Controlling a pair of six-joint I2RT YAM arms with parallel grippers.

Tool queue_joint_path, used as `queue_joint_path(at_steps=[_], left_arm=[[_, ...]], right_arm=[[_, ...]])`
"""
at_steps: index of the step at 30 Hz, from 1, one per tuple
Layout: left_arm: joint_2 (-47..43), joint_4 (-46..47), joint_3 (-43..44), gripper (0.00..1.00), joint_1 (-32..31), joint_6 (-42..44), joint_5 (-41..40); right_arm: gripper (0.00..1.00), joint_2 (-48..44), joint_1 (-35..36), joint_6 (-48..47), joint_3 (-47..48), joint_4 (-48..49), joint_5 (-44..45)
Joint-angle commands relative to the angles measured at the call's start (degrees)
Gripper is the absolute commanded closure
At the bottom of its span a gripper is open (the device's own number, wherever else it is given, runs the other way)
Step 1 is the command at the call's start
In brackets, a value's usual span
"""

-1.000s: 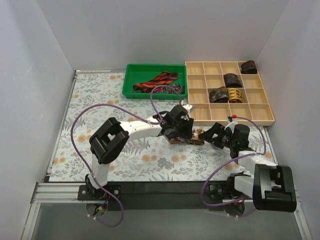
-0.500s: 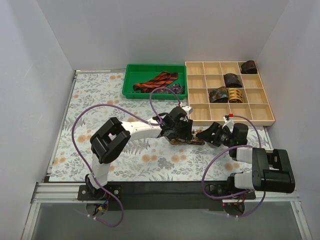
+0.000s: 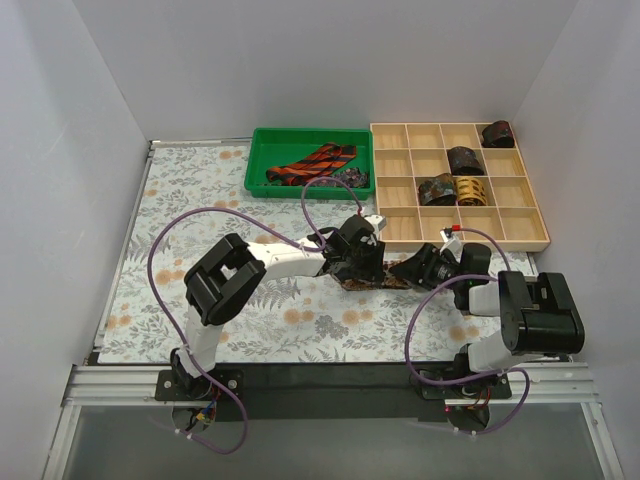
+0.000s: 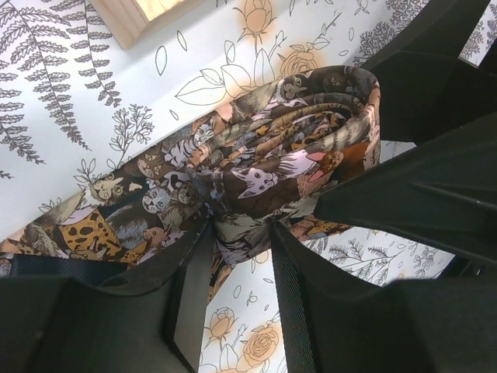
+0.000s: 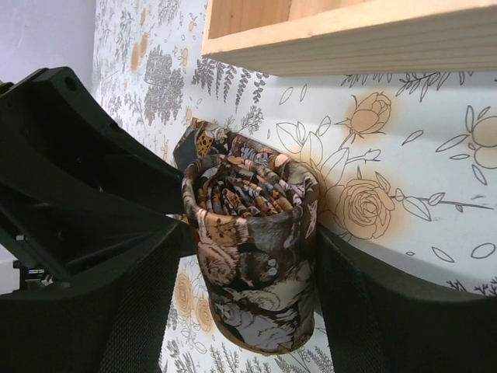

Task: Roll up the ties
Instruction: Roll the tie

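While the left gripper sits nearly closed, pinching a fold of the cat-print tie right at the foot of the coil, the right gripper stands much wider. The coil fills its gap with both fingers against the sides, so I read that as a grip on the roll. The roll looks tight and most of the length is wound in. Only a short flat tail lies on the floral cover, running off under my left finger, and I can't tell how much is hidden there. All of this sits between the two grippers, just in front of the near-left corner of the wooden tray. In the tray I count four rolled ties, each in its own compartment toward the back right; the other compartments look bare. The green bin at the back has a red-black striped tie lying loose and unrolled, plus something dark beside it that's too small to identify. My estimate: four done, a fifth nearly wound but not yet in a compartment. At least one more is left in the bin, maybe two. So past halfway, with the last turn and the drop-off left on this one.
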Motion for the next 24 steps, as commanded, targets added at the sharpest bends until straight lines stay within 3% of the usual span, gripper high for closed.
queue_joint_path(at_steps=[1,4,5,7,10,14,19,24], left_arm=[[0.8,-0.02,0.97,0.67,-0.18,0.22,0.41],[0.88,-0.02,1.06,0.67,-0.18,0.4,0.76],[0.88,0.07,1.15,0.67,-0.27,0.31,1.03],[0.8,-0.02,0.8,0.67,-0.18,0.49,1.12],[-0.08,0.07,0.1,0.66,-0.27,0.75,0.85],[-3.76,-0.28,-1.57,0.6,-0.18,2.15,-1.51],[-11.93,-4.59,-5.08,0.51,1.65,5.84,-6.79],[-24.65,-10.9,-10.0,0.41,6.4,12.33,-11.36]], right_arm=[[0.39,3.01,0.54,-0.88,-0.4,-3.65,2.18],[0.5,3.1,0.54,-0.79,-0.05,-3.57,2.09],[0.58,2.84,0.45,-0.97,0.21,-3.65,2.18],[0.6,1.96,0.54,-1.32,0.48,-3.74,2.09],[0.74,0.73,0.54,-2.63,1.53,-4.79,1.48],[0.97,-1.38,0.54,-8.69,5.92,-17.92,3.92],[0.99,-4.37,2.1,-21.41,16.44,-37.72,11.83],[0.99,-3.85,5.89,-30.13,26.66,-56.72,26.41]])
